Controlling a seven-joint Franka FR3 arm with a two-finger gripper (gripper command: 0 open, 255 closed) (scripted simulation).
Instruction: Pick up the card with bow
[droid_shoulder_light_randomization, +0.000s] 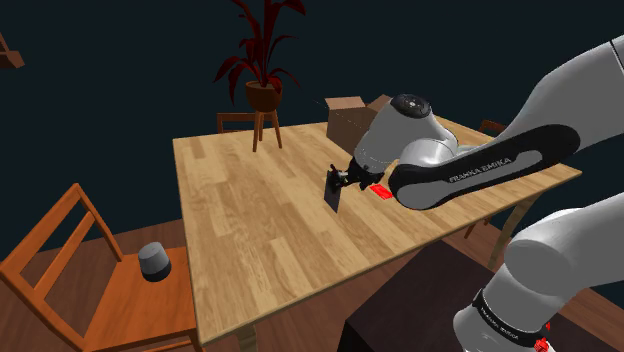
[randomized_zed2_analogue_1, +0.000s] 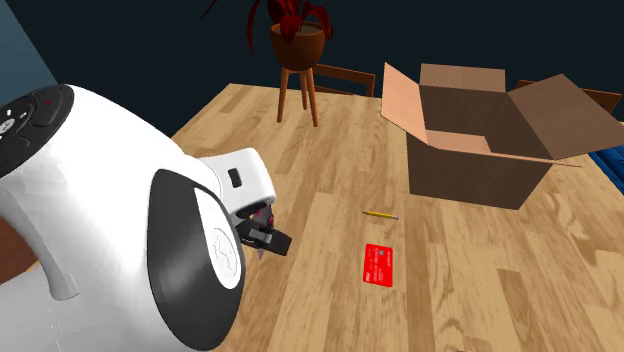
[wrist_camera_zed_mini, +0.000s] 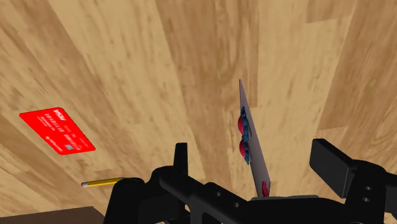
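The dark band on the arm (droid_shoulder_light_randomization: 455, 168) reads "FRANKA EMIKA" in pale letters. The red card (wrist_camera_zed_mini: 57, 130) carries white print too small to read.

The gripper (wrist_camera_zed_mini: 254, 151) is released: its black fingers (wrist_camera_zed_mini: 181, 159) stand well apart. The card with bow (wrist_camera_zed_mini: 250, 130) sits edge-on between them, and neither finger touches it. It is a thin, pale rectangle with a red and blue bow on one face. In the shoulder view it shows as a dark upright slip (droid_shoulder_light_randomization: 333, 192) at the gripper (droid_shoulder_light_randomization: 346, 181), over the middle of the table (droid_shoulder_light_randomization: 250, 220). I cannot tell whether its far edge rests on the boards.

The table is pale wood planking with visible grain. The red card lies flat just beside the gripper, and a thin yellow pencil (randomized_zed2_analogue_1: 380, 214) lies between it and the cardboard box (randomized_zed2_analogue_1: 480, 140). The box stands open, flaps spread, toward the table's far edge.

Just inside that edge a red-leaved plant (droid_shoulder_light_randomization: 263, 45) in a brown pot stands on a wooden stool (droid_shoulder_light_randomization: 266, 125). A wooden chair (droid_shoulder_light_randomization: 60, 260) by the table's side edge holds a small grey cylinder (droid_shoulder_light_randomization: 153, 262).
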